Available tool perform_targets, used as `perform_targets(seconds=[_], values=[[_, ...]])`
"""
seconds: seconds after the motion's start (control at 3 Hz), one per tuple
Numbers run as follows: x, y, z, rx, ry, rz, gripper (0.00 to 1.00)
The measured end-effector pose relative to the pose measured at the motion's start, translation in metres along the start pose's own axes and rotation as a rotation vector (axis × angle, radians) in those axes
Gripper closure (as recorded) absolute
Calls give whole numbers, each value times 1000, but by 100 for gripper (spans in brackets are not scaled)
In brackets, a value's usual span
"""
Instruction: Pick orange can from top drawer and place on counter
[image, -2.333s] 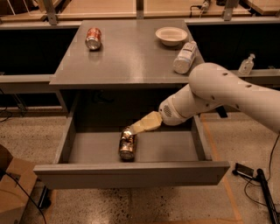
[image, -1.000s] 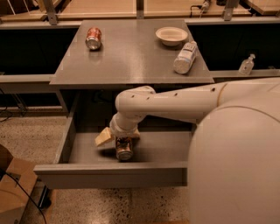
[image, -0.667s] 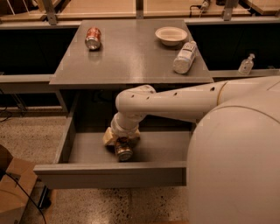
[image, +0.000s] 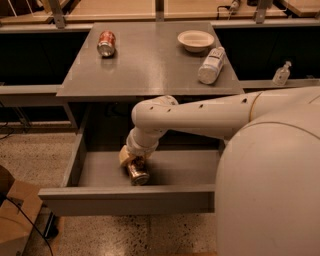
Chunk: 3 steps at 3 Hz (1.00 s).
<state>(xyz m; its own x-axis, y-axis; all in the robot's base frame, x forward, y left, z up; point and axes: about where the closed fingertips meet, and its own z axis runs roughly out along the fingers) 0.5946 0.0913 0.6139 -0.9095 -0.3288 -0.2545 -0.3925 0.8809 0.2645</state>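
The orange can (image: 138, 174) lies on its side on the floor of the open top drawer (image: 125, 199), its silver end facing me. My gripper (image: 131, 161) reaches down into the drawer from the right, under the counter's front edge, and its beige fingers (image: 124, 157) are closed around the can's upper end. The can still rests on the drawer floor. The grey counter (image: 150, 65) is right above the drawer. My white arm fills the right side of the view and hides the drawer's right end.
On the counter lie a red-and-white can (image: 106, 43) at the back left, a pale bowl (image: 195, 39) at the back right and a white bottle (image: 211, 65) on its side. A small clear bottle (image: 282, 74) stands to the right. A cardboard box (image: 15, 220) sits on the floor at the left.
My arm swung from the right side across the drawer and came down on the can. The fingers, spread beside the can a second ago, have closed on it.
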Motion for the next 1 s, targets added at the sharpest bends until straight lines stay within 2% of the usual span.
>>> perform_targets(seconds=[0.33, 0.67, 1.0], values=[[3, -10, -31, -46, -45, 1, 100], [-5, -9, -111, -185, -124, 6, 100], [-8, -35, -189, -314, -176, -13, 100]])
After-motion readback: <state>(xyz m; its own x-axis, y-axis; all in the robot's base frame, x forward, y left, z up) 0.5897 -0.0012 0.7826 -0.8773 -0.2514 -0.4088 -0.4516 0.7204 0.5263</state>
